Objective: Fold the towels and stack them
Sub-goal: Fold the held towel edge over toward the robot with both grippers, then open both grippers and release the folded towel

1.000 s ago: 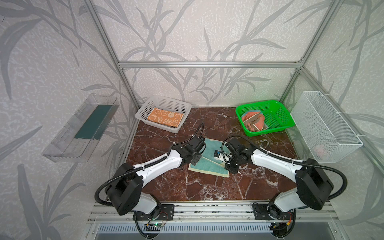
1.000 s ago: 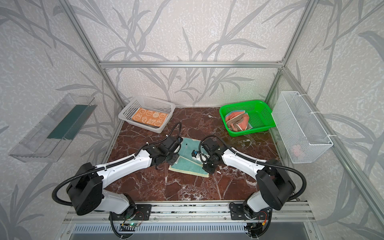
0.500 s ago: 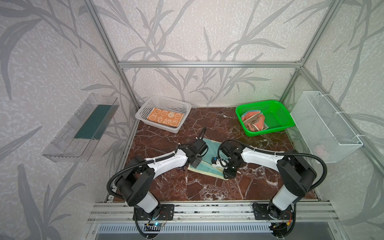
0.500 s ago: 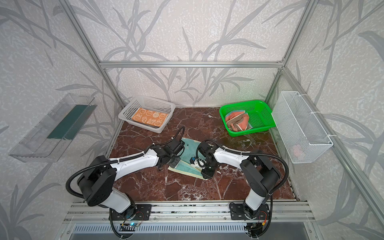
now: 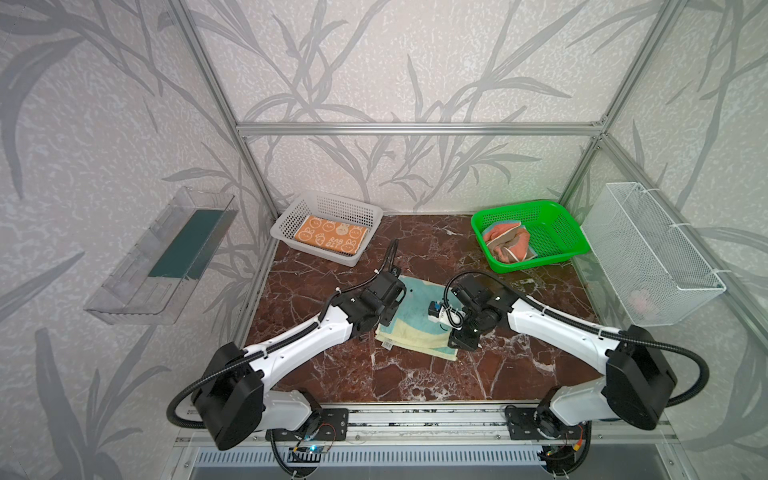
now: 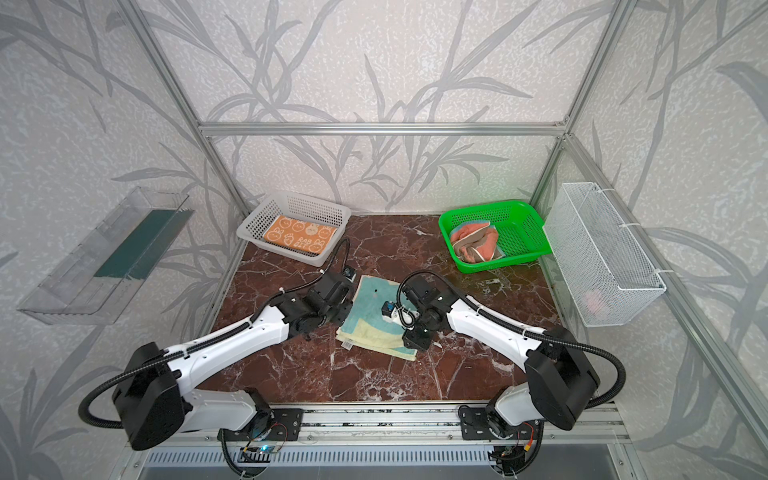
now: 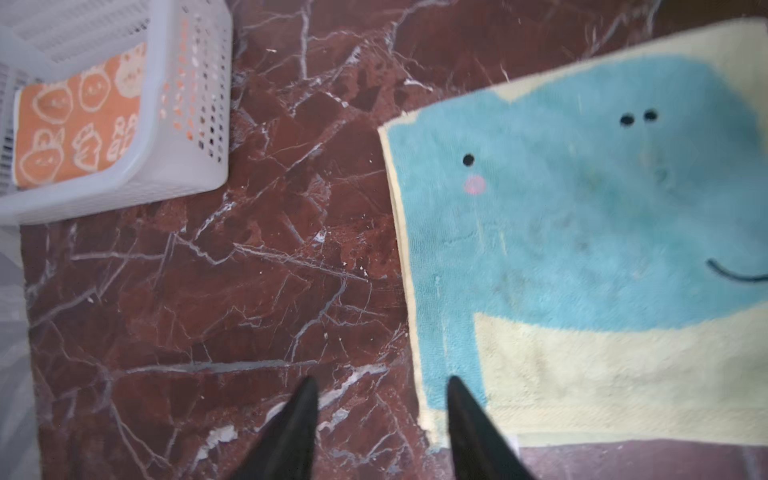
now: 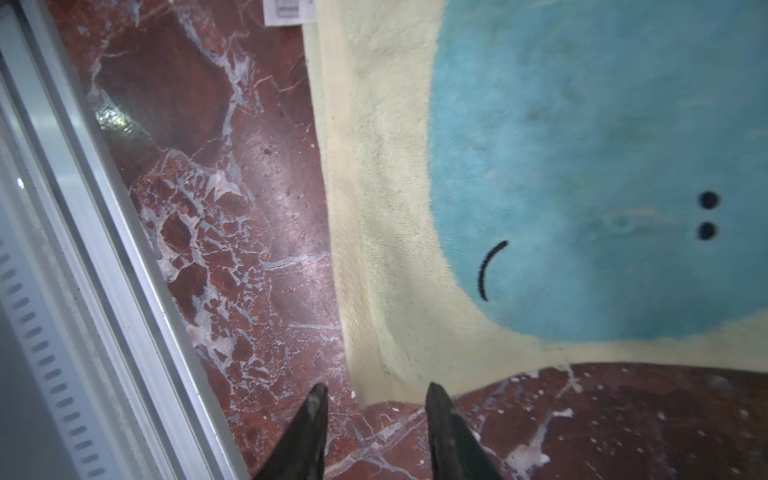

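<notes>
Both pincers stood spread with nothing pinched. On the left pincer [image 7: 381, 386], one black finger [image 7: 469, 424] lay over the side edge of the yellow towel [image 7: 582, 232] and the other over bare marble. The right pincer [image 8: 377, 388] sat at a corner of the same towel, whose tip pointed into the gap between its fingers. Whether any finger touched the cloth could not be told.

The yellow towel lay flat in the middle of the desk [image 5: 415, 374] between the two arms, teal figure facing up with its dot eyes, pink cheek and curved mouth showing. A white tag [image 5: 388, 344] stuck out at its near left corner. Along the edge facing the front rail [image 8: 104, 232] the cloth looked doubled.

The orange towel [image 5: 330, 240] lay flat and neat in the white basket [image 5: 286, 219] at the back left of the desk. The pink towel [image 5: 505, 245] sat crumpled in the green basket [image 5: 548, 237] at the back right, well apart from the other two.

A wire basket [image 5: 648, 257] hung on the right wall with something pale pink inside, too blurred to name.
</notes>
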